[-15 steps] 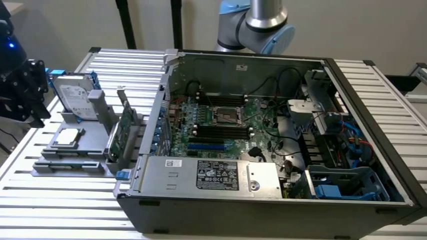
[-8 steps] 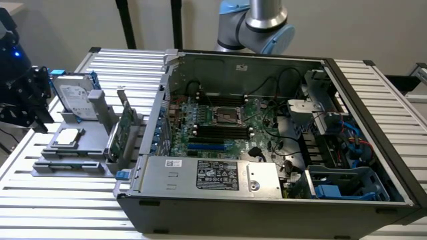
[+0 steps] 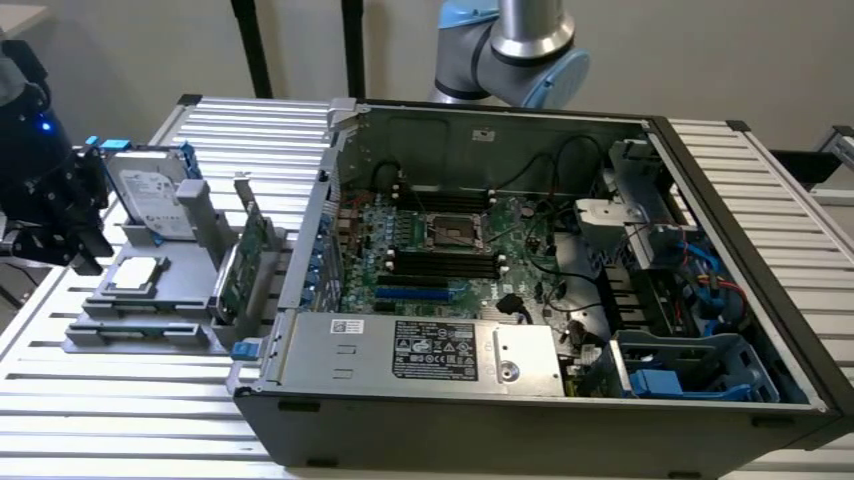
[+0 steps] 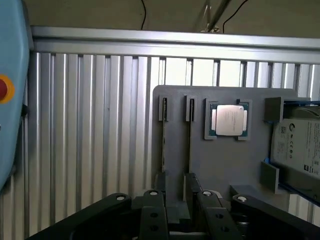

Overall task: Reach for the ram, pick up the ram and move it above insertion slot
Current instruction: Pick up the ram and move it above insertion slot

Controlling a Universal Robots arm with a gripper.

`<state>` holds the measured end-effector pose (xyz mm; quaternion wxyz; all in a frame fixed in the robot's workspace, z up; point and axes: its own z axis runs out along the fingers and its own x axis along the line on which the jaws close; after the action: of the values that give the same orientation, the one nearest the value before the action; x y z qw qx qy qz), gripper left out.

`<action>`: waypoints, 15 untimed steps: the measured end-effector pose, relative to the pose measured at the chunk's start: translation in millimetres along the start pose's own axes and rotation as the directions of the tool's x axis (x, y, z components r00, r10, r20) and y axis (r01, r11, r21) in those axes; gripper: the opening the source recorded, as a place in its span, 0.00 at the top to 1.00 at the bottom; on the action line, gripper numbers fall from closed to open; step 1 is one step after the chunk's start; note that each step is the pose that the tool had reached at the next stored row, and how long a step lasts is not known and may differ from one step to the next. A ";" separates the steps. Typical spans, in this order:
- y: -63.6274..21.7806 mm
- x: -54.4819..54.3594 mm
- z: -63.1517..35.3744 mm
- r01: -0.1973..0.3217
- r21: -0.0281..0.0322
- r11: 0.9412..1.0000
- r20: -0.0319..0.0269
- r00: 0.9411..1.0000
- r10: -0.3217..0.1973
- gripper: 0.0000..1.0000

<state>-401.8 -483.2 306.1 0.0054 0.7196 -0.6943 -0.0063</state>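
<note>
Jaws near the holder (image 4: 220, 165), ram (image 4: 162, 147) not picked up.
Wrist view: the jaws are spread and pinch nothing; the ram stands on edge in the holder, in the slot farthest from the silver chip (image 4: 229, 120). Exterior view: the jaws hang beside the holder, toward the exterior view's left.

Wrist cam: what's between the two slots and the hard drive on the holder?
The CPU, seated in its pocket on the holder, lies between the slots and the hard drive, as the wrist view shows.
</note>
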 end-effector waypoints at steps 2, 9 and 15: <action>-0.1 0.0 3.6 0.003 0.000 1.000 0.000 1.000 -0.003 0.69; -0.5 0.1 16.4 0.013 0.000 1.000 0.000 1.000 -0.013 0.69; -0.8 0.2 27.4 0.020 0.000 1.000 0.000 1.000 -0.020 0.69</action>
<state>-401.4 -483.4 278.7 0.0054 0.7264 -0.6872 -0.0063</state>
